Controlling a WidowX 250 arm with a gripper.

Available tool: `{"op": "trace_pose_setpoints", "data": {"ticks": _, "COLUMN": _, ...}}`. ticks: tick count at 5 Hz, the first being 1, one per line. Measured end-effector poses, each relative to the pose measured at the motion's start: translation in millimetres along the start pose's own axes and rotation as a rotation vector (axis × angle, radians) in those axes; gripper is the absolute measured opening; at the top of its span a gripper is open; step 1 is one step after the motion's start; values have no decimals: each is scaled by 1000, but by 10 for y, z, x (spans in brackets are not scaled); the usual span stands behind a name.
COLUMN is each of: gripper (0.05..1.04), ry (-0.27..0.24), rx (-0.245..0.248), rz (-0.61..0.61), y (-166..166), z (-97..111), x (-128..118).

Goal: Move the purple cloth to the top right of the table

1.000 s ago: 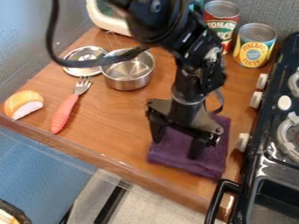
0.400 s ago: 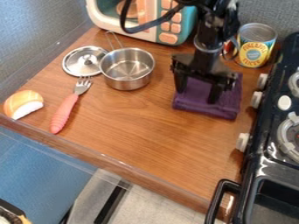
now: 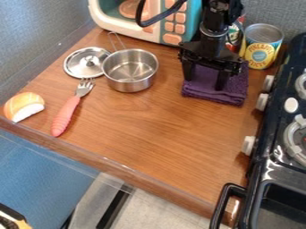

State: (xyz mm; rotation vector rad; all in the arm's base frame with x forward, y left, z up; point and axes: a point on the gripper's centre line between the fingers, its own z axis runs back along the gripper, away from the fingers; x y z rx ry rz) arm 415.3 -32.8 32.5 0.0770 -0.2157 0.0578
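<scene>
Near the upper right of the table (image 3: 149,129), note the folded purple cloth (image 3: 208,88) directly beneath the gripper (image 3: 204,84), with fingers spread apart and tips down over the fabric. See also, toward the stove (image 3: 272,127), a corner near the yellow-labelled can (image 3: 261,48).

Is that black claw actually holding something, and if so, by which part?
The gripper has its two fingers apart, down at the purple cloth, but whether they pinch any of it can't be told.
</scene>
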Motion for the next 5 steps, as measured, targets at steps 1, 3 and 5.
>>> {"op": "trace_pose_setpoints", "data": {"ticks": 1, "gripper": 999, "ry": 15, "rx": -4, "rz": -10, "y": 24, "z": 62, "x": -192}}
{"op": "trace_pose_setpoints", "data": {"ticks": 3, "gripper": 999, "ry": -69, "rx": -53, "rz": -122, "y": 36, "z": 821, "x": -89}}
{"op": "trace_pose_setpoints", "data": {"ticks": 5, "gripper": 999, "ry": -38, "rx": -71, "rz": -129, "y": 285, "z": 1211, "x": -208}}
